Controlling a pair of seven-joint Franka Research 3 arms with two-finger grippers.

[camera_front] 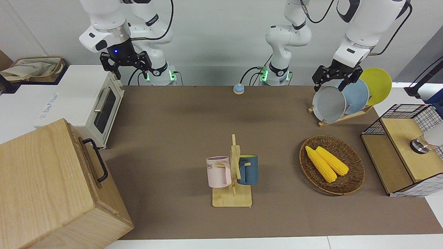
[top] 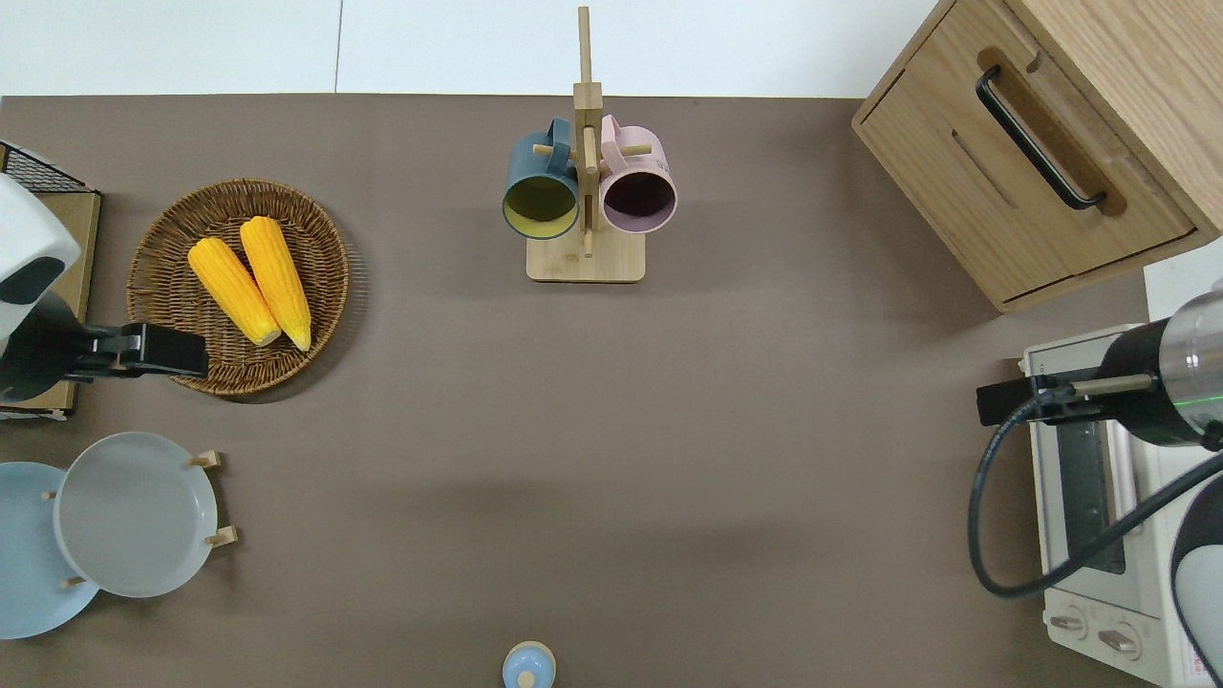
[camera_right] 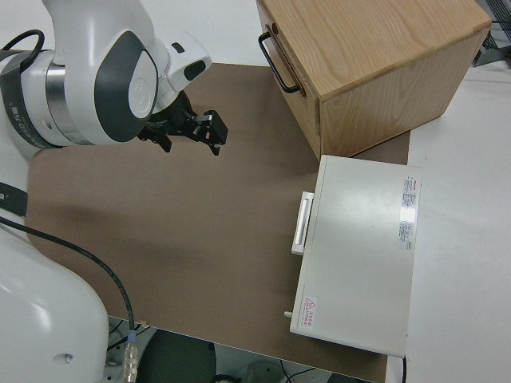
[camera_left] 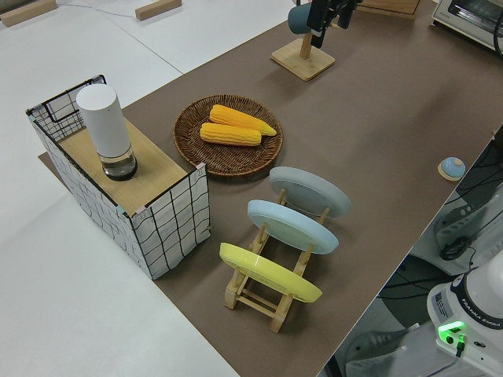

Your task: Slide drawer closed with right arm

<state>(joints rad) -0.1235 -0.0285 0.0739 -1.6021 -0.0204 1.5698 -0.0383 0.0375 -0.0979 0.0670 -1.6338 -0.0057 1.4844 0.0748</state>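
Observation:
The drawer with its black bar handle is in the big pale wooden cabinet at the right arm's end of the table. It also shows in the overhead view and its front looks flush with the cabinet's face. My right gripper is up in the air, open and empty. In the overhead view it hangs over the front edge of the white toaster oven, well apart from the drawer. The right side view shows the gripper over bare table. My left arm is parked, its gripper open.
A mug rack with a pink and a blue mug stands mid-table. A wicker basket holds two corn cobs. A plate rack, a wire-mesh wood box and a small blue bell are also on the table.

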